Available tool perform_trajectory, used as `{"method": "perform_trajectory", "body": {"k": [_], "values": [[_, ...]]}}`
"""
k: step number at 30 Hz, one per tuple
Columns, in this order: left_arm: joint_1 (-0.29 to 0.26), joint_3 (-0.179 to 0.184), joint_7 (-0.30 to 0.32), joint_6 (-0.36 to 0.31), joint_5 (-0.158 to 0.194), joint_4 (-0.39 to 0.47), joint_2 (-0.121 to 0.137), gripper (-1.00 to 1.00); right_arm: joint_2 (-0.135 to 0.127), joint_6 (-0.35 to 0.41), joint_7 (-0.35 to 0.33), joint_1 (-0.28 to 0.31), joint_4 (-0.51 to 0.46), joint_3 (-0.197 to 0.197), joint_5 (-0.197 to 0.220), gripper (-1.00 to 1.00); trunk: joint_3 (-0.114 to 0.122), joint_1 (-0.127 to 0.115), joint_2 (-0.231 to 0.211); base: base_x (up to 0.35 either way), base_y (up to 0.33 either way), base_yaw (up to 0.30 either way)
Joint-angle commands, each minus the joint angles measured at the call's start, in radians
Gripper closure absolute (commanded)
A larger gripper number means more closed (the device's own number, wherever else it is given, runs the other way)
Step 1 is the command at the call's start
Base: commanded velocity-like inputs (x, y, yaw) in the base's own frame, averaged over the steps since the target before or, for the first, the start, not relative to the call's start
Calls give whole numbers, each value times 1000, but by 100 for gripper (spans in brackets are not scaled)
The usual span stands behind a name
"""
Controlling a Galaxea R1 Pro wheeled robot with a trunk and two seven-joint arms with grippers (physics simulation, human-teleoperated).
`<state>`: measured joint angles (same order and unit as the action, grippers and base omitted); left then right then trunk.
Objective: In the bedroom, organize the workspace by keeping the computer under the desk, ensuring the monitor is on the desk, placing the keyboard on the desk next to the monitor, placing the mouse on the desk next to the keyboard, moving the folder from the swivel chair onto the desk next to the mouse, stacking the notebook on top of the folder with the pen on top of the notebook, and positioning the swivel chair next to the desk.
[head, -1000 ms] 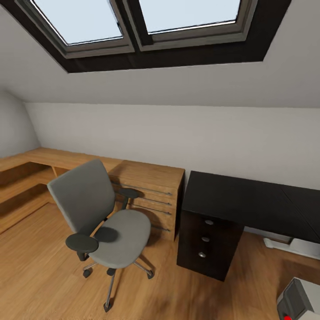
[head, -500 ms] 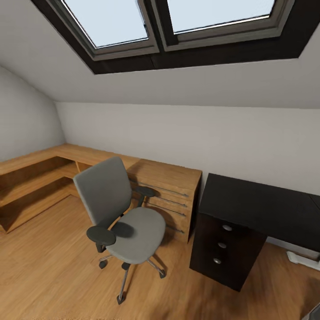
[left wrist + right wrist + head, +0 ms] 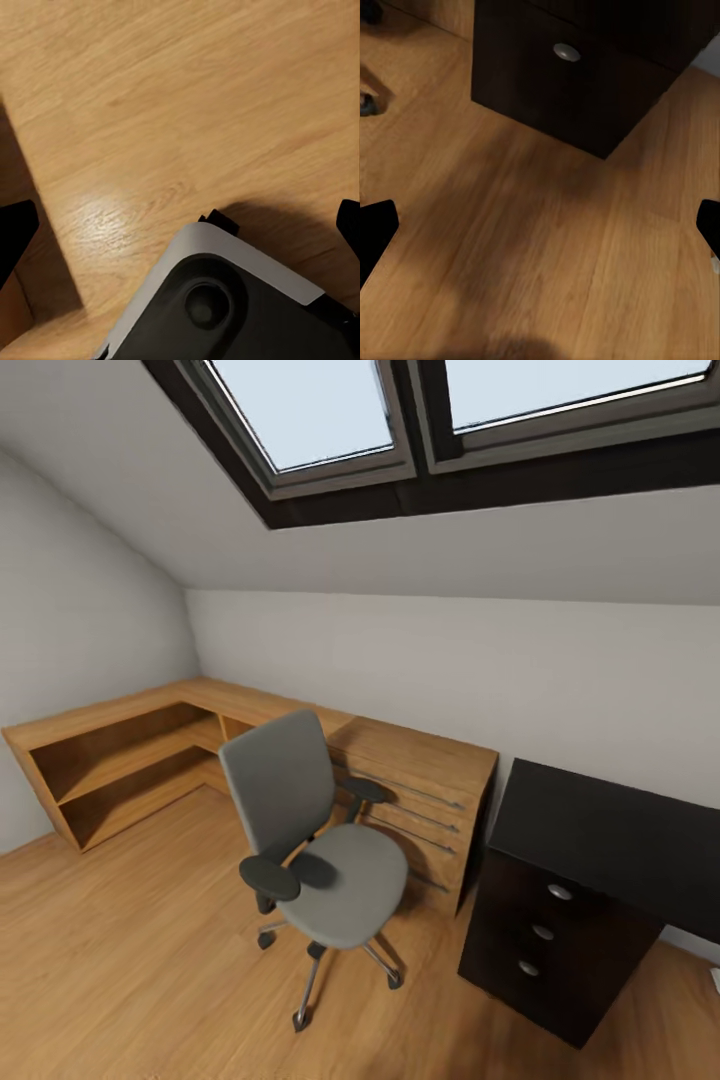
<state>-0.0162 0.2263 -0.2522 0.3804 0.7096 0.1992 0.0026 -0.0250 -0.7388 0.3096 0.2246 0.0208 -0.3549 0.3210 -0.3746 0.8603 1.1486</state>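
The grey swivel chair (image 3: 320, 840) stands on the plank floor of the bedroom, its seat bare, a short way left of the desk (image 3: 610, 825). The desk's black top is bare where it shows, above a dark drawer unit (image 3: 545, 935) with round silver knobs. My left gripper (image 3: 180, 229) hangs open over the floor, above my own base (image 3: 225, 300). Open too, my right gripper (image 3: 540, 225) points at the floor just before the drawer unit (image 3: 577, 75). The computer, monitor, keyboard, mouse, folder, notebook and pen are out of view.
A low light-wood cabinet (image 3: 420, 780) runs along the wall behind the chair and turns into open shelves (image 3: 110, 770) at the left. A sloped ceiling with a skylight (image 3: 330, 410) hangs overhead. Open floor (image 3: 130, 960) lies left of the chair.
The head view has swung to the left, so chair and desk sit further right in the picture and the grey computer has left the lower right corner. The things themselves have not moved.
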Motion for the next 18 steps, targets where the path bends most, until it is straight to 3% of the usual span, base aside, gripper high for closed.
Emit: {"method": "perform_trajectory", "body": {"k": [1, 6, 18], "values": [[-1, 9, -7, 9, 4, 0, 0, -100, 1, -3, 5, 1, 2, -9, -1, -100, -1, 0, 1, 0, 0, 286], [-1, 15, -7, 25, 3, -7, -1, -100, 2, -3, 5, 1, 2, -9, -6, -100, 0, 0, 1, 0, 0, 286], [-1, 79, -7, 34, 3, -23, -2, -100, 3, -3, 5, 1, 2, -9, -10, -100, 4, 0, 1, 6, 3, 286]]}}
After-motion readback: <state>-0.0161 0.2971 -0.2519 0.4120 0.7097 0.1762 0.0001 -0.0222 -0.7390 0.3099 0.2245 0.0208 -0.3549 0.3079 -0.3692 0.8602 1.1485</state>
